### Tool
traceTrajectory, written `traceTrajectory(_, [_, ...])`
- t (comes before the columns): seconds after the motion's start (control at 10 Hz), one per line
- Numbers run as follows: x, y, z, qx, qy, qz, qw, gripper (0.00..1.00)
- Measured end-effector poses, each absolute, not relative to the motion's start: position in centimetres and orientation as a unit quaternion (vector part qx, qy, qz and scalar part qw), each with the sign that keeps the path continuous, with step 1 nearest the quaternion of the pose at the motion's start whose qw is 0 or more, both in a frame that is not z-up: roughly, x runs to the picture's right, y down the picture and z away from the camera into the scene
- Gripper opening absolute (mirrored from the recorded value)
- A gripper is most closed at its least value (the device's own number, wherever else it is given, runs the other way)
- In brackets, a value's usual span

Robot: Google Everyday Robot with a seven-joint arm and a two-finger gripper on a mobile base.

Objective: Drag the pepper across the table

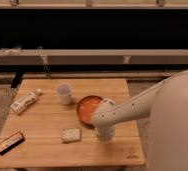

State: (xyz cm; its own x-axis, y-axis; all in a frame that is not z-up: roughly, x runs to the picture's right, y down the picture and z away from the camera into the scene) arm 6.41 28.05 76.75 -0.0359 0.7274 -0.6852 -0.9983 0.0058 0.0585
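Gripper is being held nose-down on the table, jaws closed, a posture judged suited to pinning the pepper for dragging. The pepper is being hidden, presumably beneath the gripper, so a hold cannot be confirmed. Just behind the gripper, the bowl is showing nothing inside. Beyond it to the left, the cup's contents cannot be told.

No readable text anywhere. Small mark at front right corner of table: shape only, not legible. Pale packet near left edge: printed patches, no letters made out. Dark flat bar with orange trim: no legible print. Gripper down at table top, just in front of orange bowl: no marking legible.
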Motion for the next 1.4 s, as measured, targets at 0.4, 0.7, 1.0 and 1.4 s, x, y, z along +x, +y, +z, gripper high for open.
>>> traceTrajectory(0.4, [6.9,28.5,75.9,-0.243,0.288,0.661,0.650,0.00])
traceTrajectory(0.7, [8.6,29.7,74.2,-0.242,0.302,0.665,0.638,0.00])
traceTrajectory(1.0, [7.5,31.7,72.2,-0.261,0.310,0.649,0.644,0.00])
traceTrajectory(1.4, [1.7,32.7,71.5,-0.296,0.298,0.586,0.693,0.00])
